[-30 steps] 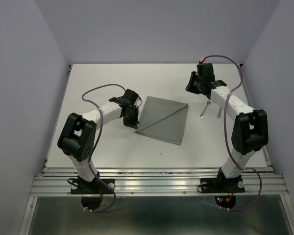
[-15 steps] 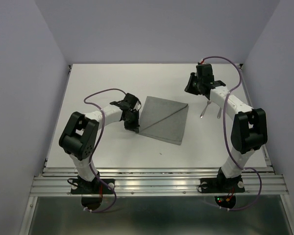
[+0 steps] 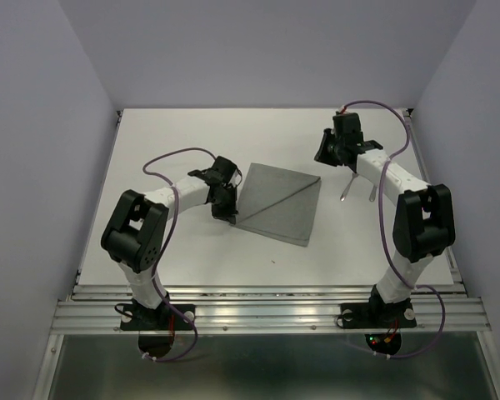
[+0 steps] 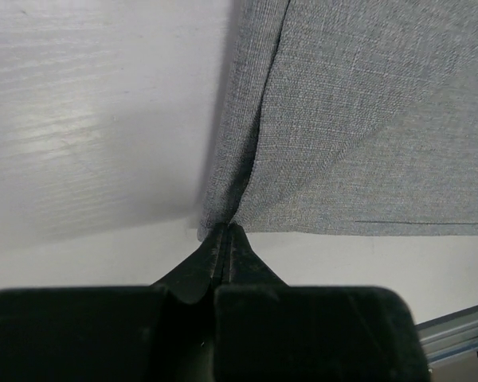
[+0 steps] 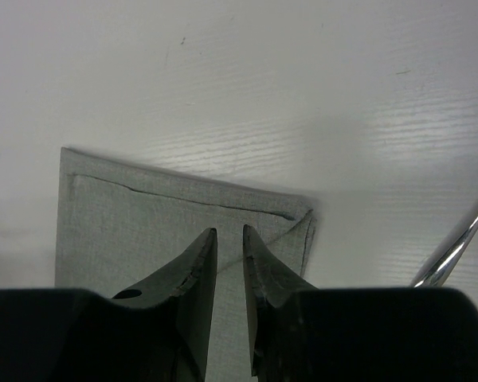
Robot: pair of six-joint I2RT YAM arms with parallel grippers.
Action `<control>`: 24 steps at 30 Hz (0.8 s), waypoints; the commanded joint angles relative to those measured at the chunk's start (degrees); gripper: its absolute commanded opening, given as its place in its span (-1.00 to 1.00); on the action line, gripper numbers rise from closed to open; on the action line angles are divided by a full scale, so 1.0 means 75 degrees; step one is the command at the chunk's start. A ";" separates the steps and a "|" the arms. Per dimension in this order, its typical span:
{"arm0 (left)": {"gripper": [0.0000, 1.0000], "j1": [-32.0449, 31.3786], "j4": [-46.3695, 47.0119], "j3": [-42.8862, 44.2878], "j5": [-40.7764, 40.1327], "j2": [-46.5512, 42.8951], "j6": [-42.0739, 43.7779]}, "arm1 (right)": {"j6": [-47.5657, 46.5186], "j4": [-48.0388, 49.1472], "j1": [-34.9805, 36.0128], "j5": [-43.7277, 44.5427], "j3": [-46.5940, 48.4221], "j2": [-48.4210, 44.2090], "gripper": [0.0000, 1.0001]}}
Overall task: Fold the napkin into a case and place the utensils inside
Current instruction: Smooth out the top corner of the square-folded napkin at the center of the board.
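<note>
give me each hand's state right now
Left hand: closed, pinching the napkin by a corner.
Right hand: slightly open, holding nothing, above another corner of the napkin.

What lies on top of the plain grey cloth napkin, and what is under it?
On the grey cloth napkin only its own folded layer shows, crossed by a diagonal edge. The shut left gripper pinches one corner. Whatever lies beneath or between layers is covered.

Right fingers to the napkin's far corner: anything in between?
Nothing visible. The right fingers hover slightly apart over bare napkin near that corner. One utensil lies off to the side, clear of the cloth.
</note>
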 commanded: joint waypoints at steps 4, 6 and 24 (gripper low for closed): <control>-1.00 -0.0008 -0.0881 0.1187 -0.0858 -0.1183 0.0359 | -0.0121 0.0082 -0.0033 0.0410 -0.0571 -0.0752 -0.48; -1.00 0.0004 -0.0940 0.1421 -0.0882 -0.1278 0.0359 | -0.0121 0.0082 -0.0033 0.0433 -0.0783 -0.0835 -0.48; -0.86 -0.0020 -0.0870 0.2020 -0.0495 -0.0541 0.0465 | 0.0136 0.0234 0.0037 -0.0434 -0.2365 -0.1409 -0.51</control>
